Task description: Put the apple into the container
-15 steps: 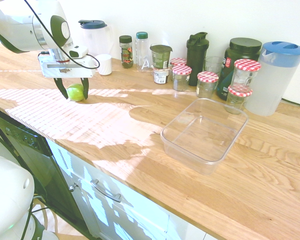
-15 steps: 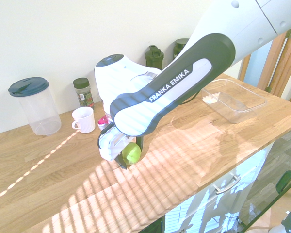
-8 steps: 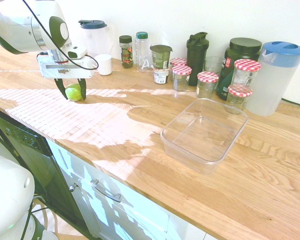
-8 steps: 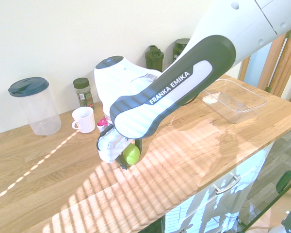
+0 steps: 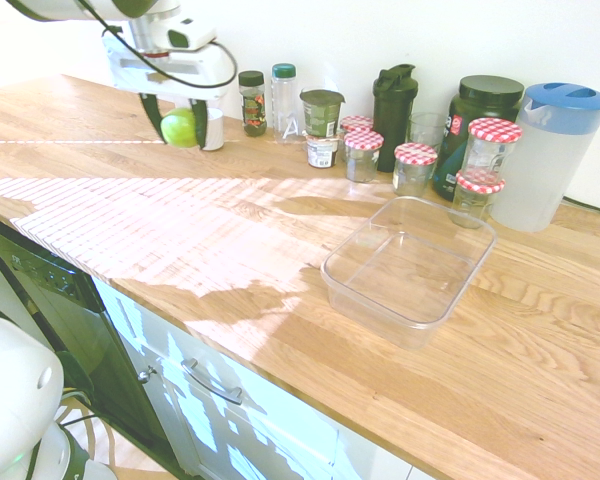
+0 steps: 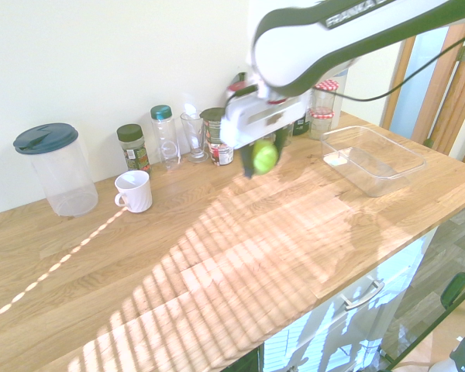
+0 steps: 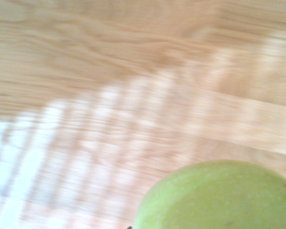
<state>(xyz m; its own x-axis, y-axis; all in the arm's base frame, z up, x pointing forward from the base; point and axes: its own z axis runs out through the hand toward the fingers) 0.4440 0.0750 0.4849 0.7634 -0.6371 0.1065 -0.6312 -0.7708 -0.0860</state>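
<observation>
Since the earlier frame, my gripper has risen off the wooden counter and carried the apple up with it. My fingers are clamped on the apple, one on each side, and it hangs clear above the counter. The container sits well apart from it, in front of the red-checked jars.
</observation>
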